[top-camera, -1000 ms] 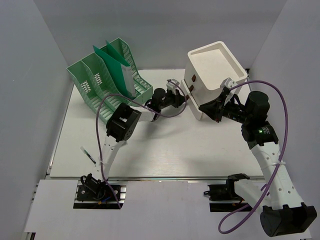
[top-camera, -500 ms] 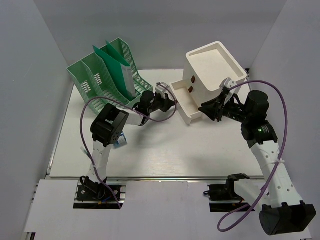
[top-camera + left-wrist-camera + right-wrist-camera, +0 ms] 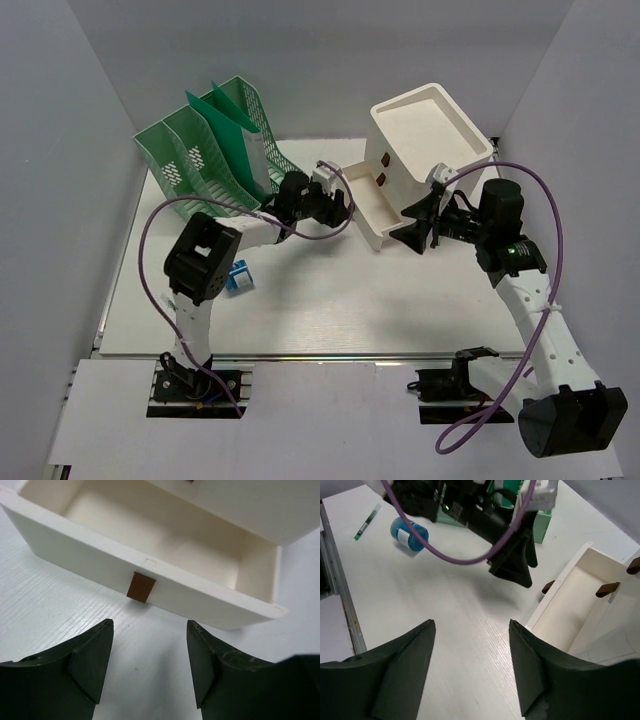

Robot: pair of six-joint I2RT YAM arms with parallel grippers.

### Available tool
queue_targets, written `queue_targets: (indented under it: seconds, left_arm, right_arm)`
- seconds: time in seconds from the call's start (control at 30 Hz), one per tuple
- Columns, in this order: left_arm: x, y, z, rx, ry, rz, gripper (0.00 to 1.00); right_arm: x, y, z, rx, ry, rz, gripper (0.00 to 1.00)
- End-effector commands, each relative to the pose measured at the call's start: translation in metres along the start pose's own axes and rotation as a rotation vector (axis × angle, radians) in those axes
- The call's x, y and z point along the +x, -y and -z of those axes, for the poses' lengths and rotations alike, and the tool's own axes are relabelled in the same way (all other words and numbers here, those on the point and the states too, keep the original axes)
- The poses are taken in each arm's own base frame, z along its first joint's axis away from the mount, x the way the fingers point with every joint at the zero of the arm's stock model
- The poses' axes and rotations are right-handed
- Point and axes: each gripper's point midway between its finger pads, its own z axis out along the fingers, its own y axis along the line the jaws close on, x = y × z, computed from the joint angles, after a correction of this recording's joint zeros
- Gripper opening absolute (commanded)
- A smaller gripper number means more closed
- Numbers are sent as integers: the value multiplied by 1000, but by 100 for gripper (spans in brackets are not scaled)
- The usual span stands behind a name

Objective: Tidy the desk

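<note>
The desk [image 3: 330, 300] is a white tabletop. At its back right stands a white drawer box [image 3: 425, 130] with its bottom drawer [image 3: 370, 215] pulled out and empty. My left gripper [image 3: 345, 207] hovers open just in front of the drawer's brown tab [image 3: 140, 587], not touching it. In the left wrist view the left gripper [image 3: 149, 625] has bare desk between its fingers. My right gripper [image 3: 405, 225] is open beside the box's front right corner. In the right wrist view it [image 3: 471, 625] holds nothing above the desk, next to the drawer [image 3: 570, 605].
A green file organizer [image 3: 200, 160] with a green folder stands at the back left. A blue bottle [image 3: 238, 277] lies near the left arm's elbow. A green pen [image 3: 367, 522] lies by the left edge. Grey walls enclose the desk.
The left gripper pulled the bottom drawer out by its tab, then let go and opened. The right gripper opened and came off the box's front.
</note>
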Motion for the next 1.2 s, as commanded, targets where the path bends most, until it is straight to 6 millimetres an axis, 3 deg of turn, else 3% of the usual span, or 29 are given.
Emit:
queue_targets:
  seconds: [0.0,0.03,0.07,0.1,0.13,0.2,0.23,0.27,0.3,0.33,0.37,0.4,0.43,0.47,0.5,0.53,0.57,0.6,0.67,0.7,0.8,1.0,1.17]
  left_arm:
    - [-82,25,40,9,95,-82,69]
    - [-85,27,46,1,89,-71,66]
    - [-78,30,53,3,46,-47,62]
    - [-87,37,68,-2,56,-17,55]
    - [-78,36,77,-32,11,26,40]
    - [-62,39,96,-75,-32,122,27]
    - [-67,43,118,-112,-26,155,13]
    - [-64,40,130,-172,-23,217,11]
    - [-60,40,142,-200,-26,239,9]
    - [-50,43,167,-247,-44,272,5]
    - [-46,34,180,-334,-32,320,5]
    - [-35,36,205,-387,-59,353,6]
    - [-20,26,211,-463,-93,379,7]
    - [-26,28,230,-500,-58,411,12]
    - [-20,18,243,-590,-56,430,21]
    - [1,16,259,-654,-121,464,29]
    - [2,18,269,-673,-111,495,45]
    - [10,13,279,-735,-121,507,54]
    - [30,10,296,-810,-171,556,60]
    - [43,3,311,-903,-207,556,68]
    - [65,-9,331,-1072,-250,604,80]
    - [101,-26,329,-1232,-344,635,90]
    - [112,-37,322,-1280,-363,629,97]
  right_arm:
    - [4,1,-2,-11,-6,29,64]
    - [5,1,-3,-10,-9,26,62]
    - [8,5,-3,2,-15,23,51]
    - [9,6,-3,9,-17,19,43]
    - [10,7,-5,7,-21,16,36]
    - [12,7,-6,12,-25,18,11]
    - [13,7,-7,10,-28,6,5]
    - [13,5,-7,1,-28,4,0]
    - [14,4,-9,-6,-30,3,0]
    - [14,4,-9,-4,-31,-5,0]
    - [14,1,-12,-15,-33,-7,0]
    - [16,1,-13,-16,-38,-14,0]
    - [17,3,-15,-14,-41,-14,0]
    - [19,2,-17,-12,-50,-20,2]
    - [21,3,-19,-7,-57,-23,6]
    - [22,3,-21,-9,-65,-27,9]
    - [23,5,-22,1,-72,-27,17]
    - [26,6,-23,2,-79,-32,21]
    - [27,7,-24,10,-86,-29,33]
    - [28,8,-25,16,-89,-31,36]
    - [28,9,-26,27,-91,-25,42]
    - [33,14,-27,45,-106,-28,44]
    - [35,18,-27,62,-111,-25,45]
